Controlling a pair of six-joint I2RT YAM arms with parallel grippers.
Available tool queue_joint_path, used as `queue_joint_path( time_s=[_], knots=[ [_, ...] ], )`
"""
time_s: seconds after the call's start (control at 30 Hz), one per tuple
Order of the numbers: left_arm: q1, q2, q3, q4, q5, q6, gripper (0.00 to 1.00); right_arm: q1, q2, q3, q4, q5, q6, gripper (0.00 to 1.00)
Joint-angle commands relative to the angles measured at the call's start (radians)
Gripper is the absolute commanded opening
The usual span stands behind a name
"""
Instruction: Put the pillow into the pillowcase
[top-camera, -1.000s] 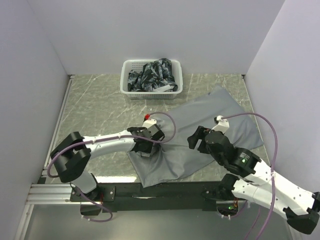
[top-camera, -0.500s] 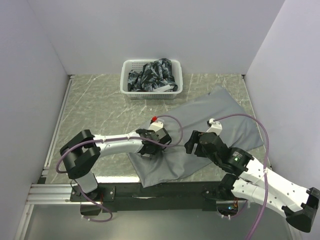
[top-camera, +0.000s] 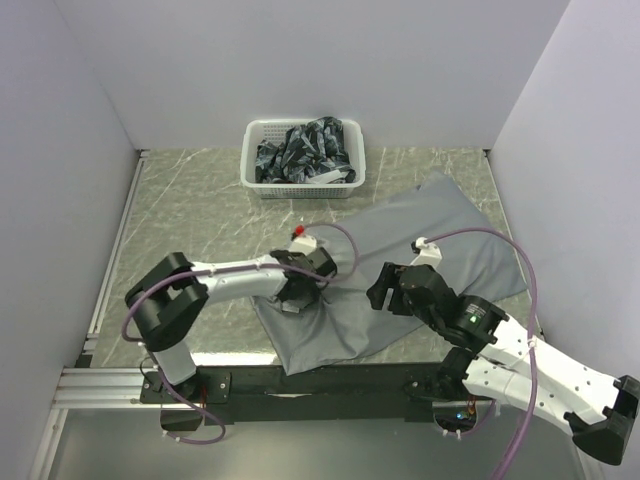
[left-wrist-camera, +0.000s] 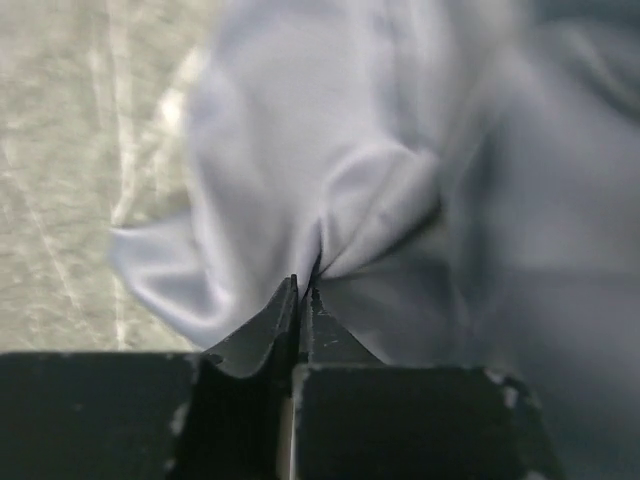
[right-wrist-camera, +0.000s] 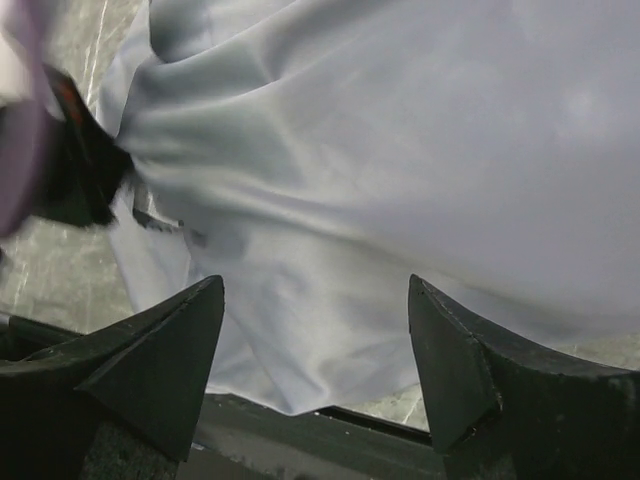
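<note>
Our left claw (left-wrist-camera: 302, 290) pinches the pillowcase (top-camera: 440, 230), right claw (right-wrist-camera: 315, 287) gapes; we see no pillow, so progress is unclear.

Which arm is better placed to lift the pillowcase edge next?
Left: the left end effector is shut on a fold of the pillowcase; the right end effector hangs open above it, gripping nothing.

Soft, even light; the top view is sharp, while both wrist views blur the pillowcase (left-wrist-camera: 380, 180) close up.

The top view looks down; both close wrist views share the pillowcase (top-camera: 400, 215).
</note>
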Motion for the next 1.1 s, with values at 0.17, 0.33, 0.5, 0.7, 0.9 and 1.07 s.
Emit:
queue_joint_path(
  time_s=[0.17, 0.33, 0.5, 0.7, 0.9, 1.07],
  knots=[
    [0.387, -0.303, 0.028, 0.117, 0.243, 0.075, 0.01, 0.251, 0.187, 0.134, 0.03, 0.075, 0.009, 0.72],
    [0.544, -0.292, 0.076, 0.144, 0.419, 0.093, 0.01, 0.446, 0.396, 0.252, 0.075, 0.11, 0.01, 0.68],
    [0.705, -0.242, 0.107, 0.19, 0.55, 0.084, 0.01, 0.549, 0.684, 0.378, 0.112, 0.121, 0.006, 0.66],
    [0.759, -0.159, 0.157, 0.206, 0.589, 0.072, 0.01, 0.603, 0.947, 0.487, 0.058, 0.156, 0.065, 0.65],
    [0.793, -0.105, 0.185, 0.216, 0.606, 0.073, 0.01, 0.597, 1.066, 0.504, 0.096, 0.166, 0.09, 0.65],
    [0.805, -0.071, 0.205, 0.223, 0.61, 0.075, 0.01, 0.58, 1.12, 0.527, 0.11, 0.16, 0.088, 0.51]
  ],
)
